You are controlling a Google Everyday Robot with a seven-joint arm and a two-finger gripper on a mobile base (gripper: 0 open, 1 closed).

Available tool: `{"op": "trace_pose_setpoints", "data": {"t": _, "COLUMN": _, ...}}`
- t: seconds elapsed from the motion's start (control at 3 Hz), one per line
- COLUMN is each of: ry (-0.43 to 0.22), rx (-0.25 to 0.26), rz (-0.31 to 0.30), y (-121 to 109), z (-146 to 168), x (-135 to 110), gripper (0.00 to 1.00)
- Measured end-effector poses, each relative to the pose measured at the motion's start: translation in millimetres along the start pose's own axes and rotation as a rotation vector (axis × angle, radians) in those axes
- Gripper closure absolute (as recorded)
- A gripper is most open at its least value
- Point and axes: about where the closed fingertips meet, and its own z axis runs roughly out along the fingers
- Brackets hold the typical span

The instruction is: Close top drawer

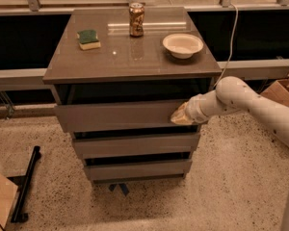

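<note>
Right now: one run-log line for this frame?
task: close top drawer | state: partly open | gripper: against the front's right end | tabletop: sponge, can, bowl

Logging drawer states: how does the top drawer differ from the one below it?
The top drawer juts out furthest; the middle drawer sits further back. The top drawer's front looks wider than the middle drawer's. The gripper is at the top drawer's right end, not the middle drawer's. Both are plain grey, handle-less.
</note>
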Motion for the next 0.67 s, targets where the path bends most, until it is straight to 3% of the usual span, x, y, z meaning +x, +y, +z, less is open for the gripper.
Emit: {"op": "trace_pose_setpoints", "data": {"t": 0.67, "ry": -0.002, "rx": -0.001, "rz": -0.002, "y": -0.4, "z": 2.1, "x": -1.2, "gripper": 0.35}}
